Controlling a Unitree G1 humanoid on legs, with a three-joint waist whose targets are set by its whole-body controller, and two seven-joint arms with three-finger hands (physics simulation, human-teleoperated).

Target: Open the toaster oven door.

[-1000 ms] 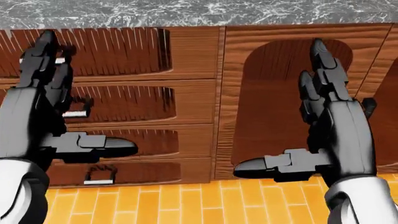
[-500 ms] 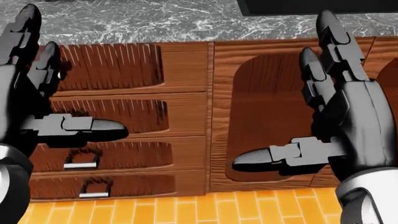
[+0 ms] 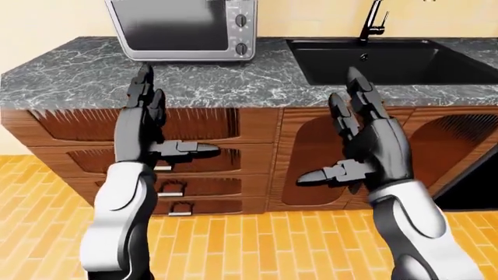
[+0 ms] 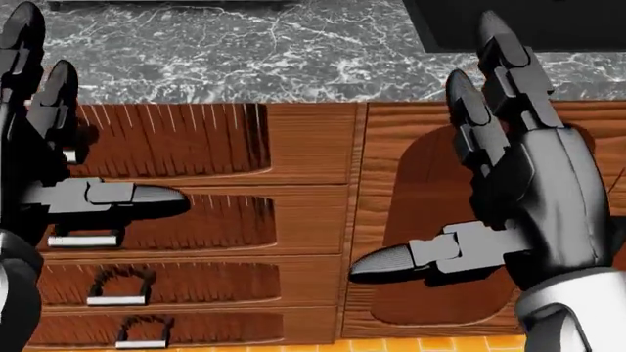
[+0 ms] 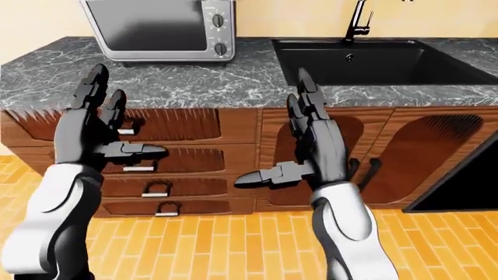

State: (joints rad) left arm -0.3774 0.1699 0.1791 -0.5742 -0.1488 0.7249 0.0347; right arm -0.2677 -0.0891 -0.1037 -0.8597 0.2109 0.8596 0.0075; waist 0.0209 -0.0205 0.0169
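The toaster oven [image 3: 183, 28] is silver with a dark glass door and two knobs on its right side. It stands at the top left of the left-eye view on the grey marble counter [image 3: 233, 81], with its door shut. My left hand [image 3: 167, 119] is open and empty, fingers up, below and a little left of the oven, level with the counter's edge. My right hand [image 3: 334, 134] is open and empty, held before the cabinet door below the sink. Both hands are well short of the oven. The head view shows the hands, the counter edge and the drawers.
A black sink [image 3: 389, 58] with a faucet [image 3: 373, 20] is set in the counter right of the oven. Wooden drawers with metal handles [image 3: 171, 189] and a cabinet door [image 4: 431, 220] stand below. The floor [image 3: 257, 245] is orange tile.
The head view has shifted: the counter now takes more of the top, the floor has almost dropped out, and the sink corner shows. Both hands stay open and stand higher against the drawers.
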